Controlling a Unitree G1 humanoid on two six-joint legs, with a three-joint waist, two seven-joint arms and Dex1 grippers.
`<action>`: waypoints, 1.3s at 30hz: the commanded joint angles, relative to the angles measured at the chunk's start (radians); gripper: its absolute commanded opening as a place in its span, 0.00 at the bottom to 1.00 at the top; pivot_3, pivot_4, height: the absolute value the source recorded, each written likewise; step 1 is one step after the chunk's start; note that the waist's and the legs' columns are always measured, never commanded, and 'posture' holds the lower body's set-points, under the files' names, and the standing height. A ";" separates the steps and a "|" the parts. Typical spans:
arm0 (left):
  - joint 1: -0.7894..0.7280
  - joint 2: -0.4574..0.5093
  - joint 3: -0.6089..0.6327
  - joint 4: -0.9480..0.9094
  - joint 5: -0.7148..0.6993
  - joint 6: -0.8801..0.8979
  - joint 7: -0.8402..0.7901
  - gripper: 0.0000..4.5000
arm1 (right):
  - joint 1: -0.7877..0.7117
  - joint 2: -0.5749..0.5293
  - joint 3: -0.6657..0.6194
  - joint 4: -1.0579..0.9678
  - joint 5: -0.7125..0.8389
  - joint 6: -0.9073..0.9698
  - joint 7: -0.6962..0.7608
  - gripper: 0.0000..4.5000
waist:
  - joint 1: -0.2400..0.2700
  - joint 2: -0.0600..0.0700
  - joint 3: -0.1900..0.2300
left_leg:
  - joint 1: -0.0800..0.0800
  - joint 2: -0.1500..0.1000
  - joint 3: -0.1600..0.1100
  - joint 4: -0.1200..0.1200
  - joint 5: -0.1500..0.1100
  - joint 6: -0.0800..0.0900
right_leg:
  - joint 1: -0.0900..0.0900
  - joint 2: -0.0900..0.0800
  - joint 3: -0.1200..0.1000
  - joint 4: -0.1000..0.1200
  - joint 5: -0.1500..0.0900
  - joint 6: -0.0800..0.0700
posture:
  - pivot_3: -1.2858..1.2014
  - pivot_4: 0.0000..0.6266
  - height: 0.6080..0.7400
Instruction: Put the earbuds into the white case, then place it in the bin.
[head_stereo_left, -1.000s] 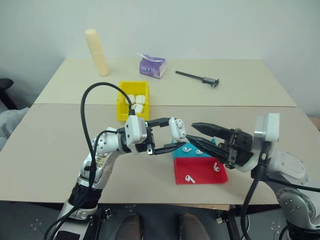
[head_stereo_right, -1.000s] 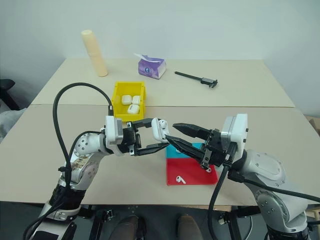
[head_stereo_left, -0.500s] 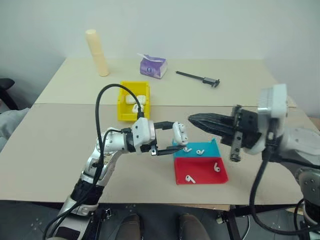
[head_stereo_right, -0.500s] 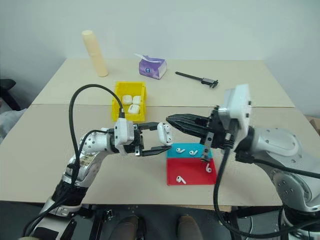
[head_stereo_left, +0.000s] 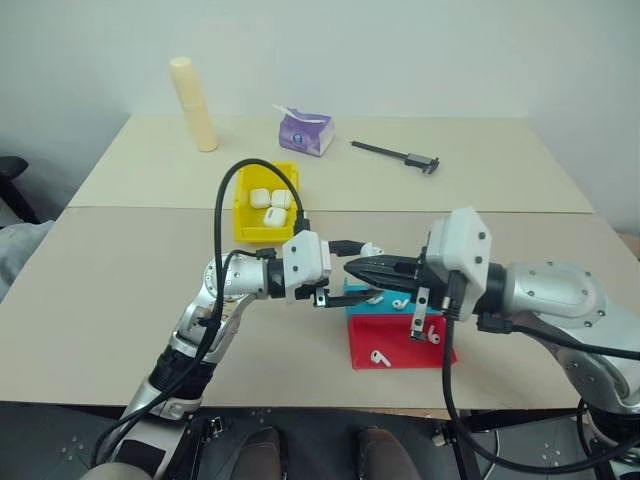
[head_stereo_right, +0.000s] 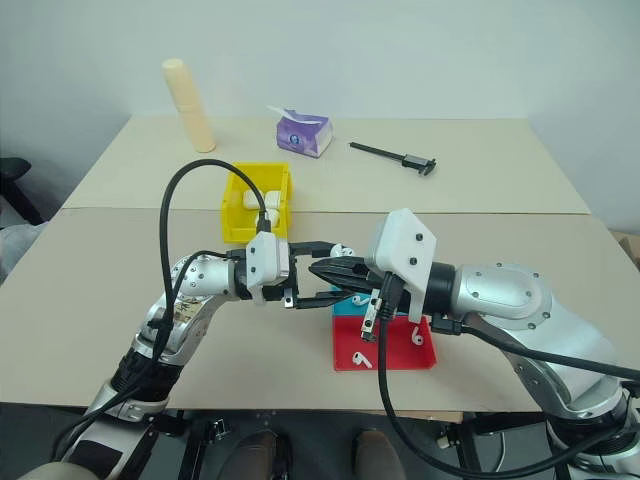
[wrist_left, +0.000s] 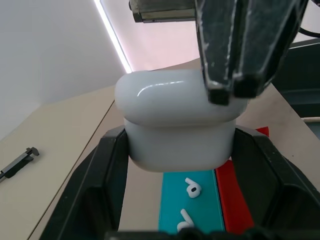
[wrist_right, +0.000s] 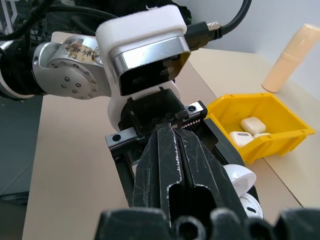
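1. Near the table's (head_stereo_left: 110, 300) front edge we saw a red tray (head_stereo_left: 400, 345) with earbuds (head_stereo_left: 379, 357), a teal tray (wrist_left: 192, 192) touching its far side.
2. Above the trays the left gripper (head_stereo_left: 345, 270) clamped the white case (wrist_left: 177, 125), lid open.
3. The right gripper (head_stereo_left: 352, 270), fingers pressed together, had its tips against the case's lid.
4. Further back stood the bin (head_stereo_left: 262, 210) holding more cases (head_stereo_left: 268, 198).
5. By the far edge we saw a cream cylinder (head_stereo_left: 193, 104), a purple tissue pack (head_stereo_left: 305, 132) and a caliper (head_stereo_left: 396, 155).
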 joint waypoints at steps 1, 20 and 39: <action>-0.010 -0.006 0.021 -0.043 -0.027 -0.023 0.001 0.62 | -0.003 -0.021 0.019 -0.032 -0.078 -0.027 0.011 0.01 | 0.000 0.000 0.000 | 0.000 0.000 0.000 0.000 0.000 0.000 | 0.000 0.000 0.000 0.000 0.000 0.000 | 0.52 0.24 1.00; 0.023 -0.085 0.177 0.065 -0.057 -0.169 0.127 0.62 | 0.040 0.054 -0.203 -0.003 0.057 -0.048 0.014 0.01 | 0.002 0.000 0.000 | 0.001 0.000 0.000 0.000 0.000 0.000 | 0.001 0.000 0.000 0.000 0.000 0.000 | 0.52 0.24 1.00; -0.474 -0.153 0.248 0.939 0.411 -0.172 0.979 0.83 | 0.127 0.045 -0.148 0.064 -0.075 -0.055 0.012 0.00 | 0.020 -0.002 0.001 | -0.002 -0.002 0.004 0.000 0.000 0.001 | 0.000 -0.001 -0.003 -0.001 0.001 0.001 | 0.52 0.24 1.00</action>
